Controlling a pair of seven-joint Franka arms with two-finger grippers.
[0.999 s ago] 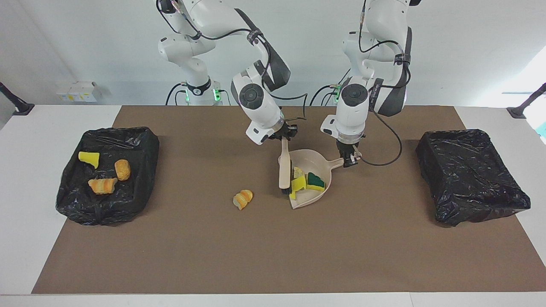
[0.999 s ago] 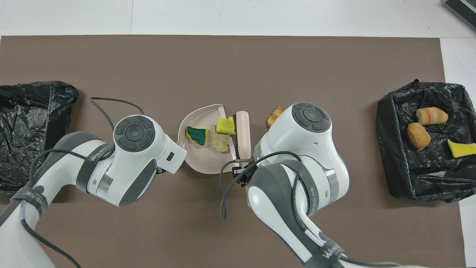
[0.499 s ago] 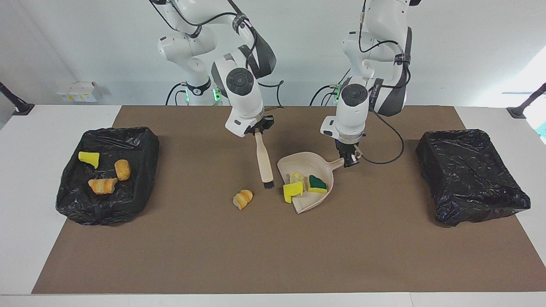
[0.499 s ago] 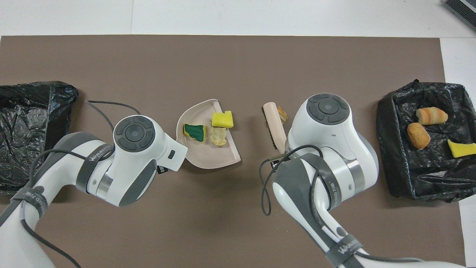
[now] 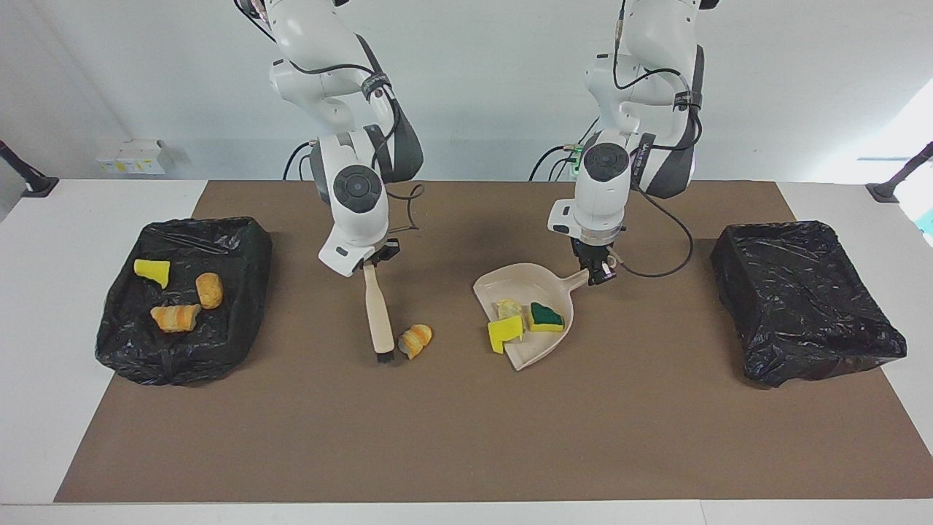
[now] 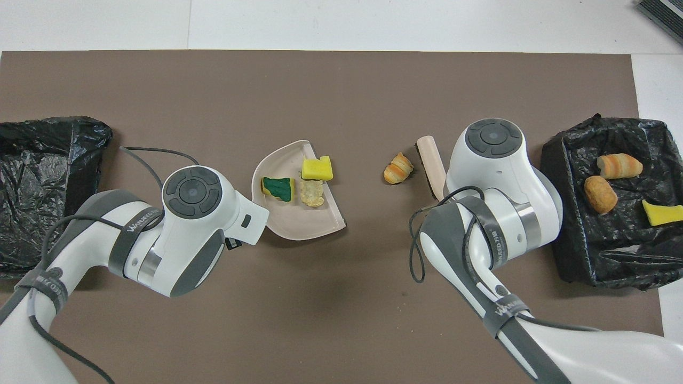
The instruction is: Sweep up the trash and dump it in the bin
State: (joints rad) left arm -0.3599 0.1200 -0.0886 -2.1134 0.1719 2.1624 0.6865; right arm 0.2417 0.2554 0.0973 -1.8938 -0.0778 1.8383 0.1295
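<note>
A beige dustpan [image 5: 536, 292] [image 6: 299, 224] lies mid-table, and my left gripper [image 5: 596, 273] is shut on its handle. In the pan are pieces of trash: a yellow sponge [image 5: 505, 332] [image 6: 317, 168] at the lip, a green-topped sponge [image 5: 545, 316] [image 6: 278, 188] and a pale chunk [image 5: 508, 307] [image 6: 311, 193]. My right gripper [image 5: 372, 259] is shut on the handle of the beige brush [image 5: 379, 313] [image 6: 431, 166]. The brush's bristles are down beside a loose tan-orange scrap [image 5: 415, 339] [image 6: 398, 168], on the side toward the right arm's end. Both grippers are hidden under their wrists in the overhead view.
A black-lined bin [image 5: 233, 292] [image 6: 587, 245] at the right arm's end holds three scraps. A second black-lined bin [image 5: 802, 306] [image 6: 42, 176] stands at the left arm's end. Brown mat lies bare between the dustpan and the left arm's bin.
My right arm has carried the brush from the dustpan's mouth over the loose scrap, toward the right arm's end. The dustpan has turned a little, and the yellow sponge slid to its lip.
</note>
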